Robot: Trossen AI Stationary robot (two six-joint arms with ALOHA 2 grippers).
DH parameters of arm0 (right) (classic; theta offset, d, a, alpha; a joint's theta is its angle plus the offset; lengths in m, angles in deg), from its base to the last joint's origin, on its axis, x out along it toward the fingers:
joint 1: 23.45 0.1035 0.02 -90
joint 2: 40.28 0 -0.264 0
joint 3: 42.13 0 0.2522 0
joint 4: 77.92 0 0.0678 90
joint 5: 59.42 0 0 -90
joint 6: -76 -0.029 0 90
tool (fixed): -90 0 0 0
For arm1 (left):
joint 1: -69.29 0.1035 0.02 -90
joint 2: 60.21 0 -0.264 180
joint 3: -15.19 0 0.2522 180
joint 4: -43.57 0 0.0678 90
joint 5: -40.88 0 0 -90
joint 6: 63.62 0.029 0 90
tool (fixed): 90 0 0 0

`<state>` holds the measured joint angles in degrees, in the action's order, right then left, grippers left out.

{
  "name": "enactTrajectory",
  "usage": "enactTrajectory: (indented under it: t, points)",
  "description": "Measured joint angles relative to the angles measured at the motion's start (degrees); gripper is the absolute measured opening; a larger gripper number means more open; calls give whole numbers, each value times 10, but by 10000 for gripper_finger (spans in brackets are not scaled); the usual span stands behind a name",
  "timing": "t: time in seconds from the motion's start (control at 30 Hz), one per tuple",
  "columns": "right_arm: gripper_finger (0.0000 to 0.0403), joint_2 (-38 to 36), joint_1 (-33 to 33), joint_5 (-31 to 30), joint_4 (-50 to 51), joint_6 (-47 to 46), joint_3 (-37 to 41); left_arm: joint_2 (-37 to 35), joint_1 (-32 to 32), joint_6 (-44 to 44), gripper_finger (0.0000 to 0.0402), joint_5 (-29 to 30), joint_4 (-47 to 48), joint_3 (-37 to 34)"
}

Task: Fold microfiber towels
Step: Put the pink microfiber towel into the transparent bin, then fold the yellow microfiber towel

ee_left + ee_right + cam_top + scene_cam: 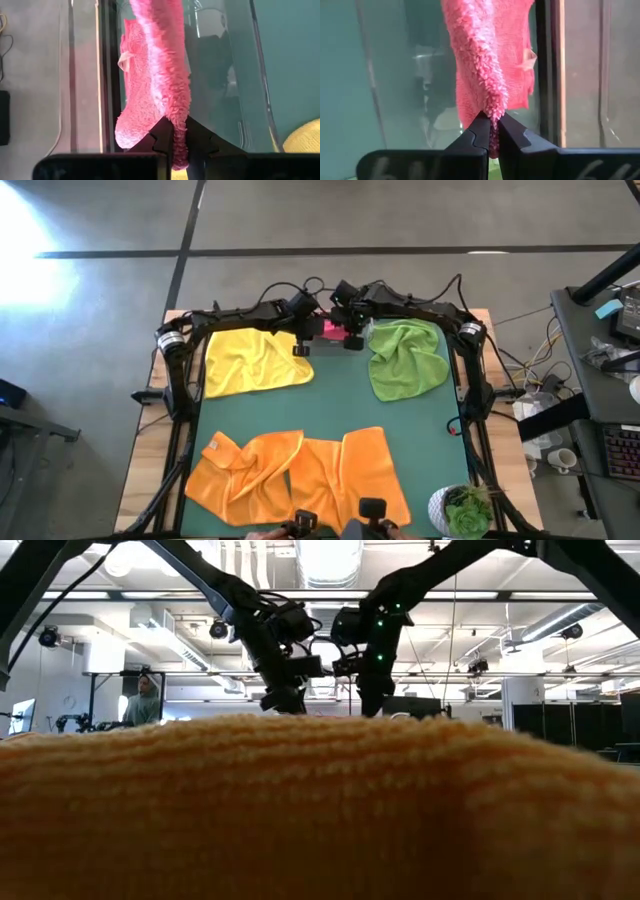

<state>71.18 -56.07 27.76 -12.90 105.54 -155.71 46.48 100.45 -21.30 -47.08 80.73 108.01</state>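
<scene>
Left fingers (180,131) pinched tight on pink towel (155,75); right fingers (492,129) likewise, both at table's far edge over tray (250,75).

Four views on our table (330,415)

We look straight down, level across an orange towel (320,810), and closely from both wrists at the pink towel (155,75).

No readable text, label, brand, number or sign shows on anything near either claw or elsewhere in view.
</scene>
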Motion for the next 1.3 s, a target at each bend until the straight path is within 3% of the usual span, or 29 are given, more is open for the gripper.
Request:
enactTrajectory:
  t: [0.17, 0.37, 0.77, 0.9, 1.17, 1.3]
  points:
    - [14, -1, 0, 19, 3, -21, 0, 0, 0, 0, 12, 0, 0, 0]
    - [63, -2, 0, 48, 4, -42, 0, 0, -1, 0, 24, 0, 0, 1]
    - [151, -15, 0, 48, 18, -41, 0, -2, -16, 0, 139, 26, 18, 2]
    - [159, -32, 0, 48, 17, -40, 0, -15, -29, 0, 156, 59, 34, 2]
    - [148, -50, -8, 49, 16, -41, 0, -69, -38, -2, 157, 61, 50, 11]
    - [142, -54, -10, 49, 22, -57, 0, -96, -37, -69, 157, 72, 54, 22]
